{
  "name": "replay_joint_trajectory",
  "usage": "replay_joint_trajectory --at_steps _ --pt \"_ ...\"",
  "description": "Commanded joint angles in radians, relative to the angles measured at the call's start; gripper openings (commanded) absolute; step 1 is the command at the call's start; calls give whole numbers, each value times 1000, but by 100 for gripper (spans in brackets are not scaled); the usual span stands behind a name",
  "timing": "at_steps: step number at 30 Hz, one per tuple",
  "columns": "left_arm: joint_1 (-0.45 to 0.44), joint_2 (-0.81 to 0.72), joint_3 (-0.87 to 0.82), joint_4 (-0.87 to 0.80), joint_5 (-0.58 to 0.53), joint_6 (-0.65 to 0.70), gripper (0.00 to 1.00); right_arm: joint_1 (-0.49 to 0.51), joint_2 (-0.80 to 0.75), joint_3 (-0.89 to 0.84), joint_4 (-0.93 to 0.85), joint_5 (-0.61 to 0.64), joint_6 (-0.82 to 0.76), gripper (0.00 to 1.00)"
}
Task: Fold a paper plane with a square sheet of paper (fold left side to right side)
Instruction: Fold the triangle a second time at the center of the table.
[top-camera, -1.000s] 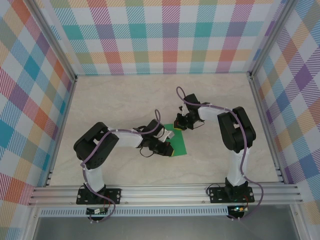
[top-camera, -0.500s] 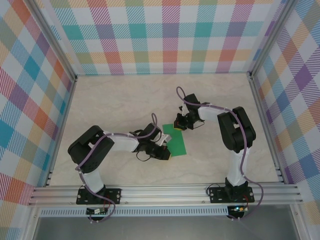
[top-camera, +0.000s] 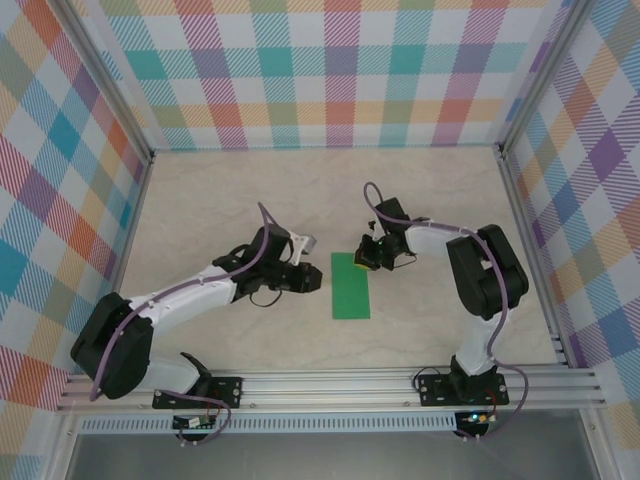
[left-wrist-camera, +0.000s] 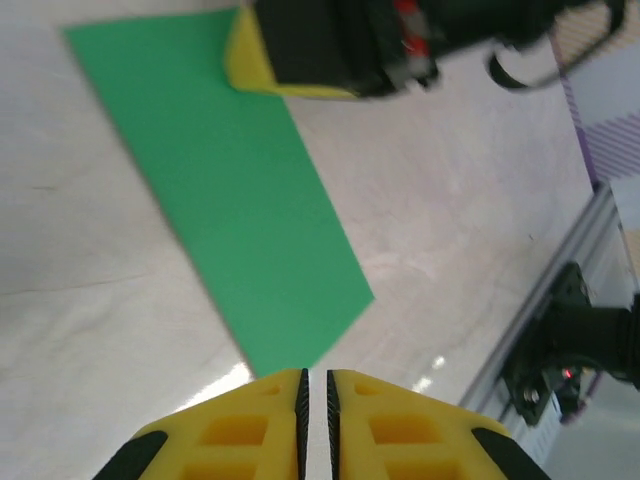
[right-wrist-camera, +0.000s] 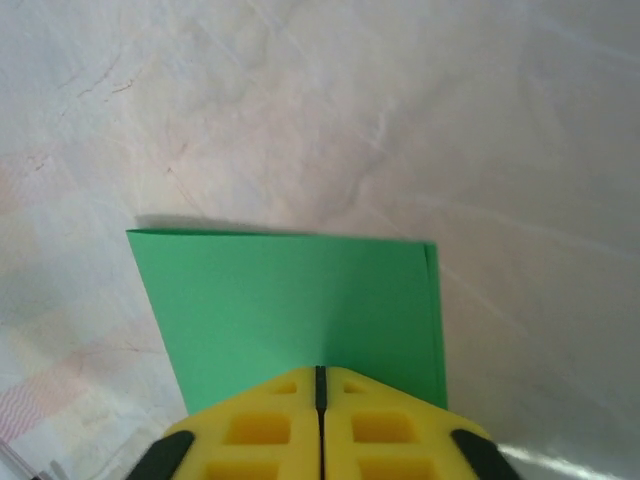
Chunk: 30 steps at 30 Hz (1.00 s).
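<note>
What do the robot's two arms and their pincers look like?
The left arm and right arm match: white tubular links between bulky black joint housings, with a purple cable looping along each. The left pincer and right pincer have chunky yellow fingers with square recesses moulded in and black ribbed inner faces.

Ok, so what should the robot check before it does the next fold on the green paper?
1. The bright green folded paper sheet lies flat on the pale table: ok.
2. Its layers match edge to edge: cannot tell; a thin strip shows along one side.
3. The right gripper is shut, with its tips on the paper's far end: ok.
4. The left gripper holds nothing, jaws almost closed: ok.
</note>
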Motion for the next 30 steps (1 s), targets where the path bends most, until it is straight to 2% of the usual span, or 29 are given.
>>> replay_joint_trajectory --at_steps 1,7,12,17,24,30 --pt "53 18 10 -59 -76 -95 17 11 -115 20 -44 47 9 15" --pt "53 192 75 25 67 -232 14 9 -258 48 -212 145 -85 31" --pt "2 314 151 44 85 -253 13 4 -404 -65 -268 189 -105 42" --pt "-6 412 267 -13 40 -257 12 3 -500 -155 -309 170 -108 55" --pt "-6 553 433 -110 -19 -250 9 2 -594 -248 -298 112 -68 81" --pt "-6 607 497 -196 -65 -234 7 2 -611 -283 -262 58 -37 90"
